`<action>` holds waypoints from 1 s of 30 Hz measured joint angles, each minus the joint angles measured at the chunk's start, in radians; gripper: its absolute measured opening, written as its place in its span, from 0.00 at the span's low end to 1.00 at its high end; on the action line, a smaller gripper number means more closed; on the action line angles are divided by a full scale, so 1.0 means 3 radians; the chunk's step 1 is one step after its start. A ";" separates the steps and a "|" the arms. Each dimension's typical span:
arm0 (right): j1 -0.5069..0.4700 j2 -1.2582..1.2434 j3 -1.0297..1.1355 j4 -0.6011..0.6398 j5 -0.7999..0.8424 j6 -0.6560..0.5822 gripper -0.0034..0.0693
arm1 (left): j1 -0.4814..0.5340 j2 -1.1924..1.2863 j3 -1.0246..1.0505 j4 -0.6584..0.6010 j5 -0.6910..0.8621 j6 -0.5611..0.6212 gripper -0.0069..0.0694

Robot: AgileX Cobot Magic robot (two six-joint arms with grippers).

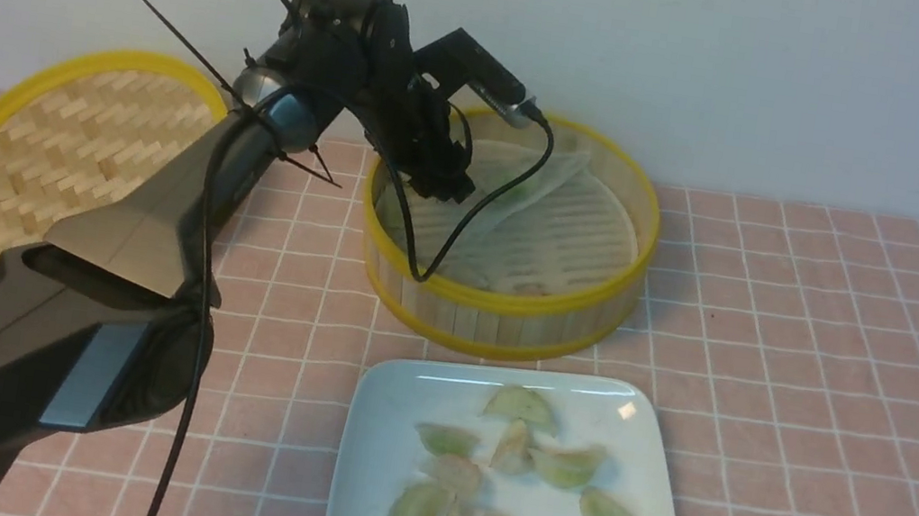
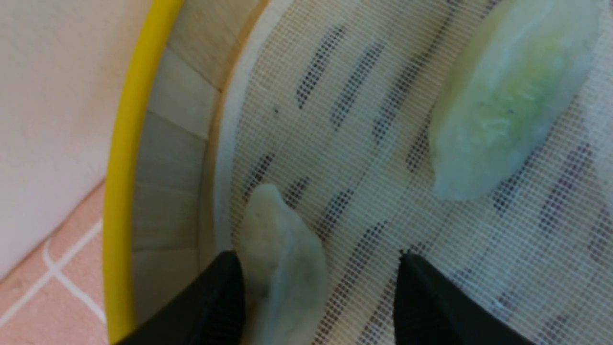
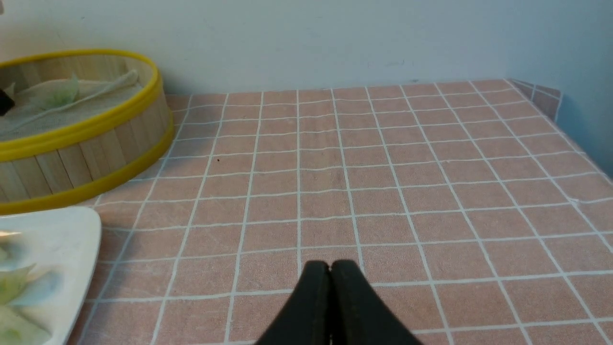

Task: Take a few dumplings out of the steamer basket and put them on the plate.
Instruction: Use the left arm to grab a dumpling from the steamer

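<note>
Eight or so dumplings (image 1: pixel 565 465) on the plate (image 1: pixel 388 429), gathered loosely toward its middle; count unsure where two overlap. Judged enough to put the task well along.

Three more dumplings in the steamer basket (image 1: pixel 505 319), lying on the mesh liner (image 2: pixel 364 201).
- Near dumpling (image 2: pixel 282 249): close to the basket wall, between the jaws of the left gripper (image 2: pixel 317 261), touching one finger and apart from the other.
- Far dumpling (image 2: pixel 503 110): well apart from both fingers, greenish filling showing through.
- Third dumpling: by the front wall of the basket, partly hidden by the rim.

Left gripper: down inside the basket at its left side, jaws spread wide, clamped on nothing. Straddles the near dumpling across its narrow width; judged the set-up for a pick. Wants centring before closing, since the dumpling sits hard against one finger. Risks shoving it into the wall or snagging the liner.

Right gripper (image 3: pixel 330 268): fingers pressed together, holding nothing, hovering over the tiled table (image 3: pixel 383 167) to the right of plate and basket. Judged parked there to keep out of the way of the left arm (image 1: pixel 155 222).

Lid (image 1: pixel 77 137): flat, woven, set at the far left by the wall, off the basket to leave it open for reaching in.

Plate: just in front of the basket, near it, making for a short carry.
</note>
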 joint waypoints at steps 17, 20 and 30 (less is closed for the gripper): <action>0.0000 0.0000 0.0000 0.0000 0.0000 0.0000 0.03 | -0.0111 -0.0254 -0.0104 0.0414 0.0525 -0.0362 0.09; 0.0000 0.0000 0.0000 0.0000 0.0000 0.0000 0.03 | -0.0111 -0.0421 -0.0153 0.0341 0.0562 -0.0362 0.08; 0.0000 0.0000 0.0000 0.0000 0.0000 0.0000 0.03 | -0.0114 -0.0355 -0.0180 0.0258 0.0547 -0.0175 0.12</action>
